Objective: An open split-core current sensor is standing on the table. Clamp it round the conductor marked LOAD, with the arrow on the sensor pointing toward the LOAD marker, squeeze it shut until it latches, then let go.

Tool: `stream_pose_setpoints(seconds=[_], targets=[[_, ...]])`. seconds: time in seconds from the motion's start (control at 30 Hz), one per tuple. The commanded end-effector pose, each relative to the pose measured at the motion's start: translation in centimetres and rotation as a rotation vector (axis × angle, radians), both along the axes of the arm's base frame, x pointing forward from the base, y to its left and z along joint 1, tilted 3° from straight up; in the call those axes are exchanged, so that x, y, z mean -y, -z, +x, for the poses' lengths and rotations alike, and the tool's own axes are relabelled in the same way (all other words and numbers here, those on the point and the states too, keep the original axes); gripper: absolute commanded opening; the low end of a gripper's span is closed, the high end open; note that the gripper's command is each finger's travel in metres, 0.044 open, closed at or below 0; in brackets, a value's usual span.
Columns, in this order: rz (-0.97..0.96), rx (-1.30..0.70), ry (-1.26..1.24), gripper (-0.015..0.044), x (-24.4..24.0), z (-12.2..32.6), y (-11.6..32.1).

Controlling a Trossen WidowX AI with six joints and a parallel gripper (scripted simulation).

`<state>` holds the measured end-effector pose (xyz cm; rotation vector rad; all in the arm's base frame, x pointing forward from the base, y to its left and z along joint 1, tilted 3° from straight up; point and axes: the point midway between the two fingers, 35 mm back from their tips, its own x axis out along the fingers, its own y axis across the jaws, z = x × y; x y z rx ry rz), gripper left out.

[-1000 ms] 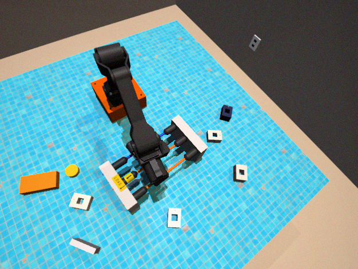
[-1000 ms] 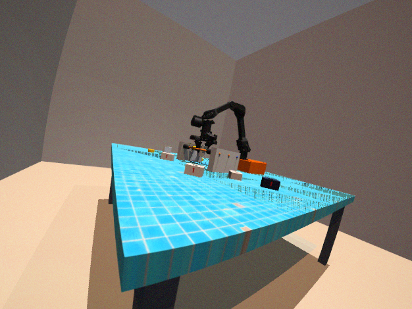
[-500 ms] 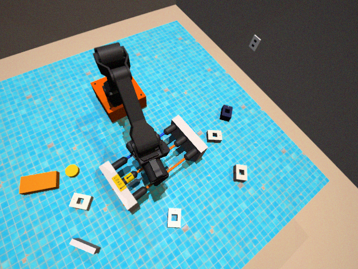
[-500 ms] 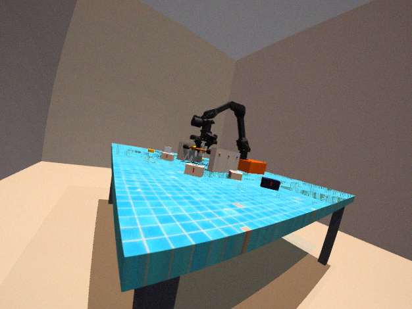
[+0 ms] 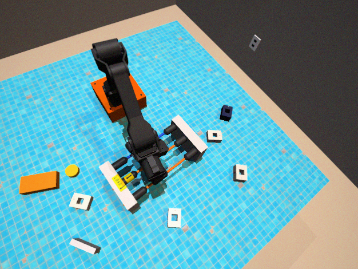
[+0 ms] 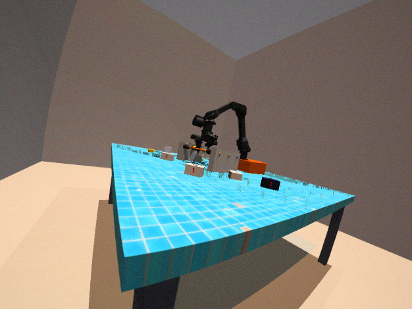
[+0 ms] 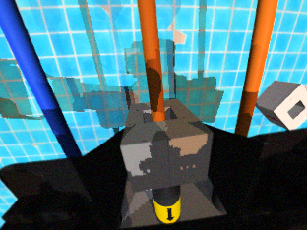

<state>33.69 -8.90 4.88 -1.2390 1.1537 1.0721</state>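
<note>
Top view first: three conductors run between two white-topped end blocks, one blue (image 5: 161, 135) (image 7: 30, 64), one middle orange (image 5: 171, 147) (image 7: 151, 41) and one outer orange (image 5: 176, 165) (image 6: 199, 148) (image 7: 258, 59). There's one LOAD label (image 5: 118, 182), on the lower-left block, and beside it one yellow arrow band (image 5: 129, 177) (image 7: 168, 211) on the middle line. Scattered across the bench (image 5: 208, 242) (image 6: 186, 215) (image 7: 221, 25), count four white blocks with square holes, one navy holed block (image 5: 226, 113) (image 6: 270, 183), one white bar (image 5: 83, 246), one orange block (image 5: 39, 182) and one yellow disc (image 5: 71, 170). A single two-holed plate (image 5: 254, 42) appears up on the right, the only view with it.

Over to the exterior: three red marks show on block sides, two on pale blocks, one on the navy; the top view gives none of those. Bench legs show here too. The sensor is too small and screened to make out.

And the wrist view has what the others hide! One grey sensor (image 7: 167, 149) sits around the middle orange conductor, its halves meeting at a seam, and the tool (image 5: 152, 167) (image 6: 201, 145) (image 7: 158, 126) is gripping it from both sides. Latched? Can't tell, and its own arrow can't be read. One white-faced holed block (image 7: 287, 105) peeks in at right.
</note>
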Motion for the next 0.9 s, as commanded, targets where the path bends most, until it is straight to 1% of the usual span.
stream_pose_setpoints(seconds=[0.0, 0.13, 0.47, 0.87], targets=[[0.005, 0.007, -0.004, 0.0000, -0.12, -0.08, 0.01], [0.004, 0.005, -0.003, 0.0000, -0.08, -0.02, 0.42], [-0.001, 0.005, 0.000, 0.0263, -0.01, -0.02, 0.05], [-0.001, 0.005, 0.000, 0.0263, -0.01, -0.02, 0.05]])
